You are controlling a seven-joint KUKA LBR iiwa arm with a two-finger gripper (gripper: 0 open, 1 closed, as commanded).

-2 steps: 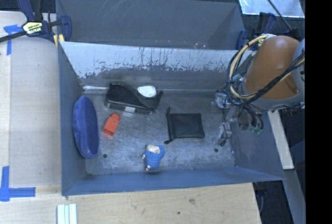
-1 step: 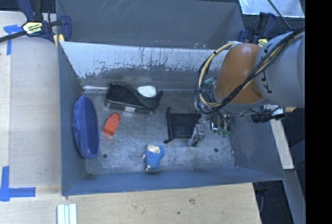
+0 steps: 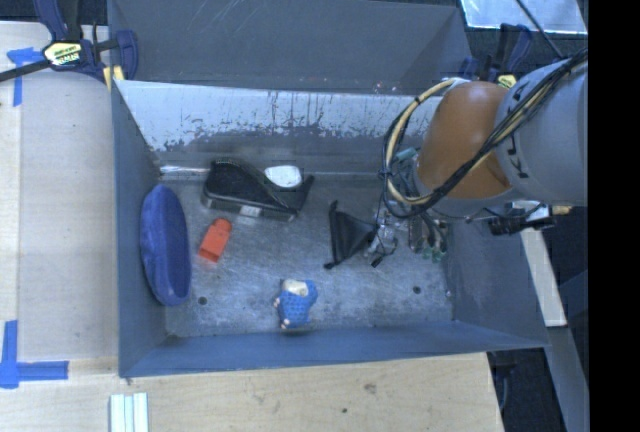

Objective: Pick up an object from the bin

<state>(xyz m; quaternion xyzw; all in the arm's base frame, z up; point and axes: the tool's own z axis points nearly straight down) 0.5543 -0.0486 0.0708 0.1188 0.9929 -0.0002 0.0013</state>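
Observation:
My gripper (image 3: pixel 384 240) is low over the right half of the bin floor, under the orange wrist cover. A black wedge-shaped thing (image 3: pixel 346 234) lies right against its left side; whether the two touch I cannot tell. Further left, a black device with a white piece on top (image 3: pixel 250 188) rests near the back wall. A small blue and white crumpled thing (image 3: pixel 296 303) sits near the front wall, left of and below the gripper.
A small orange block (image 3: pixel 214 240) and a long blue oval thing (image 3: pixel 165 245) lie at the left side of the bin. The arm with its cables reaches in over the right wall.

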